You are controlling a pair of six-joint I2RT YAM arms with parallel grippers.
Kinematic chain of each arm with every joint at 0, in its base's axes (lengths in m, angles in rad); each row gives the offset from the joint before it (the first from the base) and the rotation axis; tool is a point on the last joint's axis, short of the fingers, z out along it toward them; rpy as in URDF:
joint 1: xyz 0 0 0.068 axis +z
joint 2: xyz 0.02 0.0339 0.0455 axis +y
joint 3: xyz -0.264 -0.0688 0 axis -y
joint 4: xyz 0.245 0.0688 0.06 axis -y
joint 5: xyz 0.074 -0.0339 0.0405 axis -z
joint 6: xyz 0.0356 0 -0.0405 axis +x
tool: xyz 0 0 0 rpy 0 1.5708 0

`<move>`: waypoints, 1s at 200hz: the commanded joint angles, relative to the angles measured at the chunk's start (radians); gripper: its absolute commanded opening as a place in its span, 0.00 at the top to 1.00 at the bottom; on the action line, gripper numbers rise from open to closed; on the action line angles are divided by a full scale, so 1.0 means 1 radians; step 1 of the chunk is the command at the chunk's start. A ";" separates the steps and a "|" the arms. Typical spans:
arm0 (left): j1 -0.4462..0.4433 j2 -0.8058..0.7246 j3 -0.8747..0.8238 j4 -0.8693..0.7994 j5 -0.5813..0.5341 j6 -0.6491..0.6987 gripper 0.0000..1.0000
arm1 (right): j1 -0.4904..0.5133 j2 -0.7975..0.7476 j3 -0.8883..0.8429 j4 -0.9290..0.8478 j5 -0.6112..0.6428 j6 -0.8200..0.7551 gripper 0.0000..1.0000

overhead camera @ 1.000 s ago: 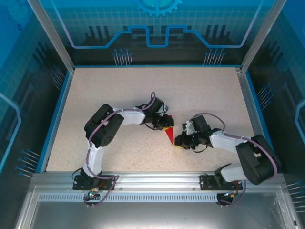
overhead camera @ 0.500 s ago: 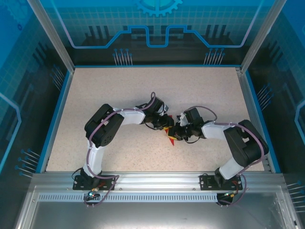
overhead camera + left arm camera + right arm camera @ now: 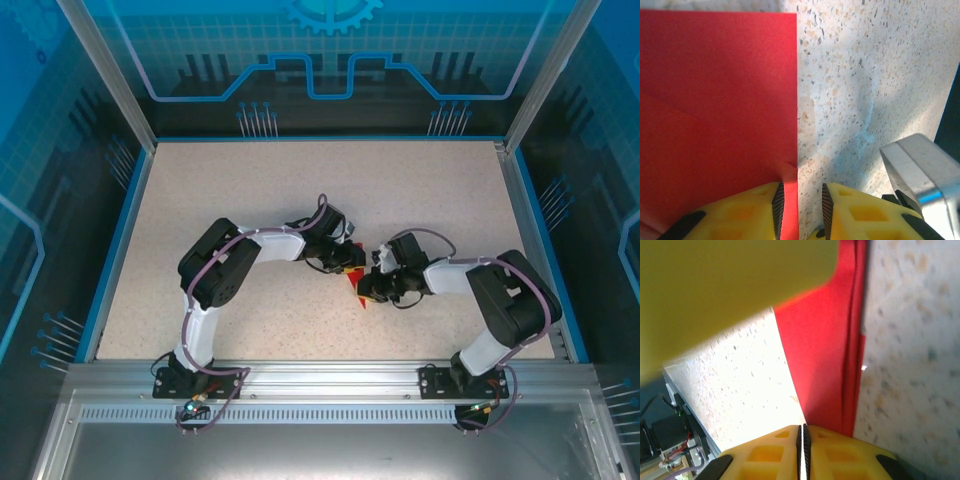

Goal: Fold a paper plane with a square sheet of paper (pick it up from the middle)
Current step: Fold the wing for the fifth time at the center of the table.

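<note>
The square sheet of paper (image 3: 356, 287) is bright red, folded into a narrow wedge, and lies flat on the speckled table between the two arms. My left gripper (image 3: 346, 265) rests at its far end. In the left wrist view the paper (image 3: 720, 100) has a straight right edge that runs between the parted jaws of my left gripper (image 3: 800, 189); one finger (image 3: 740, 210) sits on the paper, the other on bare table. My right gripper (image 3: 367, 291) is at the near tip. In the right wrist view its jaws (image 3: 802, 429) are nearly shut, and the folded paper (image 3: 825, 350) reaches under the right finger.
The speckled table (image 3: 230, 180) has a raised blue rim (image 3: 118, 240) and dark, blue-patterned walls around it. A silver metal block (image 3: 920, 170) stands close on the right in the left wrist view. A blurred yellow finger (image 3: 730, 285) fills the top of the right wrist view.
The right arm has swung in to the left, bringing its gripper from just right of the paper onto its near tip. The left arm has not moved.
</note>
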 commanded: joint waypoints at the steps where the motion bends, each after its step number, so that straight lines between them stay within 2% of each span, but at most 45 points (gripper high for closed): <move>1: 0.000 0.055 -0.014 -0.089 -0.033 0.027 0.70 | -0.022 -0.017 -0.087 -0.124 -0.062 -0.043 0.87; 29: 0.000 0.056 -0.015 -0.093 -0.030 0.027 0.70 | -0.064 -0.071 -0.132 -0.134 -0.130 -0.083 0.86; 55: -0.001 0.051 -0.026 -0.071 -0.018 0.009 0.70 | -0.075 -0.145 -0.102 -0.174 -0.127 -0.089 0.86; 106: -0.001 0.055 -0.014 -0.078 -0.008 0.006 0.70 | -0.072 -0.228 -0.058 -0.057 -0.066 0.047 0.86; 137: -0.001 0.056 -0.007 -0.084 -0.002 0.006 0.70 | -0.053 -0.177 -0.030 0.050 -0.059 0.135 0.86; 169: 0.000 0.054 -0.007 -0.083 0.000 0.004 0.70 | -0.018 -0.104 0.000 0.126 0.002 0.211 0.87; 200: -0.001 0.054 -0.009 -0.079 0.004 0.004 0.70 | -0.010 -0.018 0.009 0.187 0.026 0.260 0.92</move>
